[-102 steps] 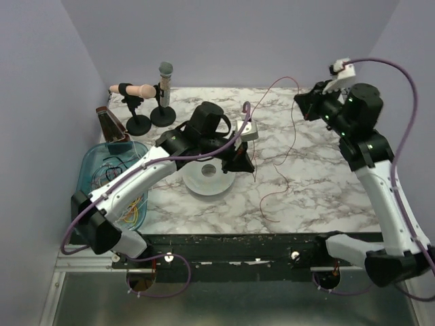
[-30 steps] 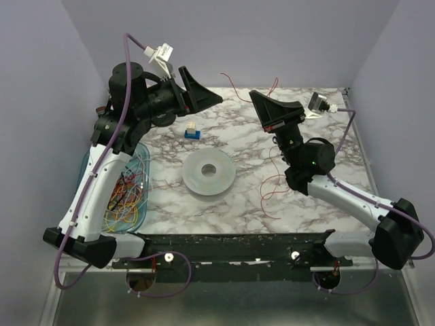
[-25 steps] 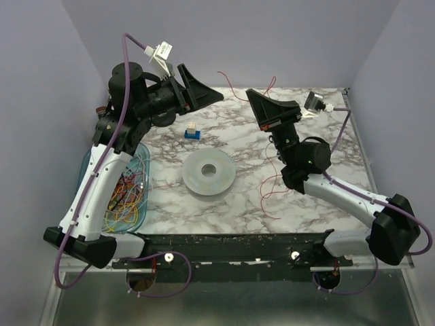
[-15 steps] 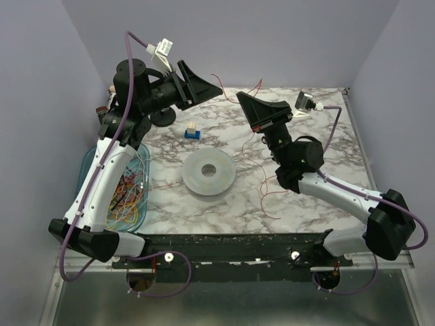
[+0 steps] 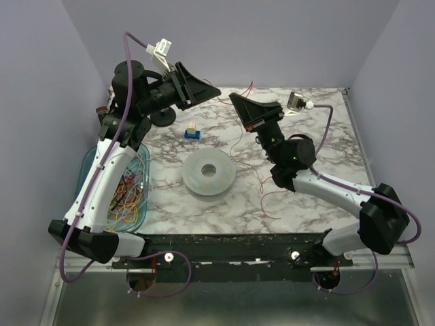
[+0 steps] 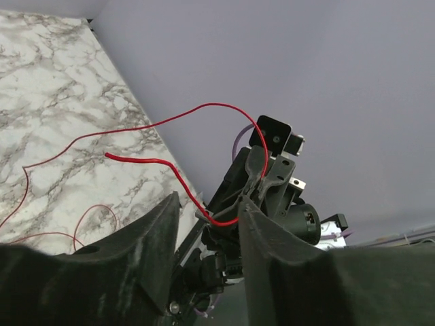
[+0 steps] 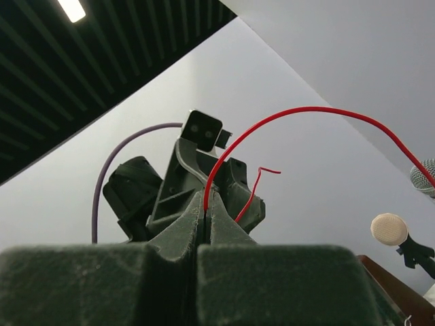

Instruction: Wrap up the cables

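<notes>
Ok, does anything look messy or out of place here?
Yes. The red cable, pinched in the right gripper, loops through the air and trails loose over the table, not on the spool. Other cables lie tangled in the tray.

- A robotics lab test cell: two white-and-black robot arms, left (image 5: 102, 183) and right (image 5: 333, 190), bolted side by side to a black rail (image 5: 231, 244) at the near edge of a marble-patterned table (image 5: 224, 204).
- Plain lavender walls (image 5: 272, 41) box the table in on three sides.
- Purple hoses (image 5: 125, 61) loop from the arms to small cameras at their wrists.
- Test props stand on the table: a blue tray (image 5: 88, 166) heaped with coloured cables (image 5: 126, 197), a pale grey spool (image 5: 208, 172), and two microphones (image 7: 425, 178) on stands.
- The right wrist view shows a dark slatted ceiling (image 7: 102, 54) with a strip light (image 7: 71, 9).
</notes>
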`<action>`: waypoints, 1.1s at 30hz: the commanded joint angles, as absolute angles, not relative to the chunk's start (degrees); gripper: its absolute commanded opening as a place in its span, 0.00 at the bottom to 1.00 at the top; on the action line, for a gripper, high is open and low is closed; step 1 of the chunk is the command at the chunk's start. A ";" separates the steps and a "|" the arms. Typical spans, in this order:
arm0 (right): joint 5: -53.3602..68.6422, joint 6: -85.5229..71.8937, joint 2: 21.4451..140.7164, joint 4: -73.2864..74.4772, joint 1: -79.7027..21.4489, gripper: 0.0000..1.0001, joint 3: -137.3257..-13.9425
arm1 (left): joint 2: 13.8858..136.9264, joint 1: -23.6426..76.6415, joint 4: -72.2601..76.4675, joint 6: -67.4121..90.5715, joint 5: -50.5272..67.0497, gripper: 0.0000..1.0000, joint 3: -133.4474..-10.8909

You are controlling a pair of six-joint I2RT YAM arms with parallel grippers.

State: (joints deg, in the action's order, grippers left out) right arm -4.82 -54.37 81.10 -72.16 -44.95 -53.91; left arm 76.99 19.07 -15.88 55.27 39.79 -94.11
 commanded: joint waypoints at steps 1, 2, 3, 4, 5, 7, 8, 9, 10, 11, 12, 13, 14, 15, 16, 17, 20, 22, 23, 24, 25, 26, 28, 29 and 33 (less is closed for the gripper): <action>-4.49 -54.22 81.65 -72.86 -45.44 0.01 -56.69 | 76.20 18.55 -13.27 57.65 42.01 0.43 -92.29; -4.13 -54.75 81.91 -72.69 -45.44 0.01 -56.95 | 76.38 18.54 -12.84 58.00 42.10 0.43 -92.11; -3.78 -55.10 82.09 -72.60 -45.44 0.01 -57.04 | 76.46 18.54 -12.57 58.27 42.10 0.43 -92.20; -3.61 -55.46 82.26 -72.60 -45.44 0.01 -56.87 | 76.55 18.54 -12.66 58.27 41.93 0.43 -92.20; -3.52 -55.98 82.35 -72.60 -45.44 0.01 -56.52 | 76.55 18.46 -12.40 58.18 41.84 0.43 -92.11; -2.99 -57.21 82.70 -73.21 -45.44 0.01 -55.99 | 76.64 18.37 -12.31 57.75 41.31 0.42 -92.28; -2.90 -57.74 82.79 -73.47 -45.44 0.01 -55.73 | 76.64 18.28 -11.96 57.66 41.13 0.42 -92.20; -2.47 -58.27 82.97 -73.39 -45.44 0.01 -55.64 | 76.81 18.11 -11.87 57.66 40.96 0.42 -92.20; -2.37 -58.45 83.06 -73.21 -45.44 0.01 -55.63 | 76.90 17.84 -11.69 57.83 40.96 0.42 -92.28; -2.20 -58.71 83.14 -72.78 -45.44 0.01 -55.46 | 77.08 17.67 -11.34 58.18 41.13 0.42 -92.02; -2.02 -58.80 83.23 -72.51 -45.44 0.01 -55.55 | 77.08 17.67 -10.47 58.44 41.48 0.40 -91.76; -1.85 -58.80 83.49 -72.60 -45.44 0.01 -55.46 | 77.08 17.58 -10.11 58.62 41.66 0.36 -91.58; -1.93 -59.15 83.67 -72.77 -45.53 0.01 -55.55 | 77.08 17.58 -9.76 58.80 41.92 0.29 -91.32; -1.85 -59.15 83.85 -73.21 -45.53 0.01 -55.46 | 77.08 17.58 -9.23 59.23 42.18 0.21 -90.71; -1.85 -59.15 84.02 -73.73 -45.53 0.01 -55.63 | 76.99 17.58 -8.62 59.76 42.62 0.11 -90.09; -2.02 -59.15 83.94 -73.57 -45.53 0.01 -55.46 | 76.73 17.58 -8.27 60.20 42.97 0.00 -89.30; -2.11 -58.45 83.41 -71.73 -45.53 0.01 -55.11 | 76.29 17.49 -8.79 59.16 42.54 0.00 -88.42; -1.06 -57.93 82.45 -64.47 -45.44 0.19 -54.93 | 76.03 16.97 -10.97 56.35 41.14 0.00 -88.85; -0.36 -56.44 81.57 -60.07 -45.53 0.41 -55.11 | 75.85 16.53 -12.73 53.81 40.09 0.00 -89.12; 1.82 -54.51 80.69 -54.11 -45.44 0.55 -55.37 | 75.50 16.18 -14.22 51.09 38.51 0.00 -89.38; 2.98 -52.32 79.47 -48.57 -45.44 0.65 -55.37 | 74.98 15.74 -16.15 47.15 37.02 0.00 -89.65; 3.42 -49.68 78.15 -41.99 -45.44 0.73 -55.28 | 74.36 15.56 -18.17 42.41 35.52 0.00 -90.00; 4.04 -44.94 75.25 -31.52 -45.44 0.82 -54.15 | 73.39 15.38 -23.43 30.91 34.02 0.00 -91.84; 4.13 -41.87 73.76 -27.38 -45.44 0.84 -52.92 | 72.95 15.29 -27.47 24.85 34.19 0.00 -93.32; 7.98 -28.85 65.94 -12.00 -45.44 0.89 -51.68 | 70.49 15.03 -51.09 1.82 34.63 0.00 -103.07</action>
State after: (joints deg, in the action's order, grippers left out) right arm 2.98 -43.42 72.44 -32.91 -45.06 -52.60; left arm 75.46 15.35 -27.05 30.92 36.12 -93.51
